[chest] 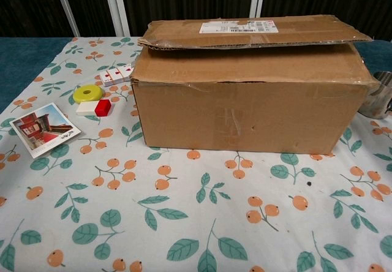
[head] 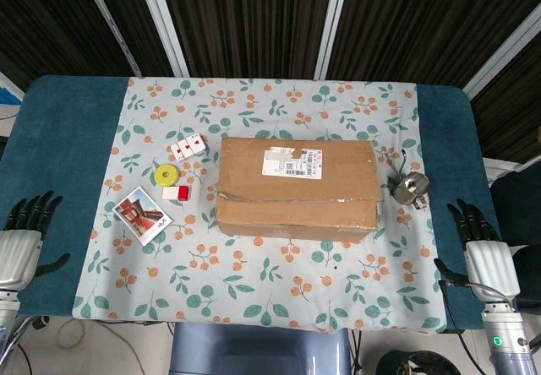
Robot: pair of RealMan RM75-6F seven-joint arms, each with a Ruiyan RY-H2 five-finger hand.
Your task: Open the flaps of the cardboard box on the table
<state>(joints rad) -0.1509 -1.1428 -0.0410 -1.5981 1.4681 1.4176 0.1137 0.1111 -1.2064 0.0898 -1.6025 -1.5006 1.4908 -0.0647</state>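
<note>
Nearest the robot, the left robot hand and the right robot hand rest at the table edges, well apart from the cardboard box, fingers spread and holding nothing. The box sits mid-table on the floral cloth, both top flaps folded shut, the far one already lifting slightly. Left of the box lie a postcard, a red-and-white block, a yellow disc and playing cards; a metal cup stands just right of it. Lifting one flap unbraced could drag the light box into the cup and topple it.
</note>
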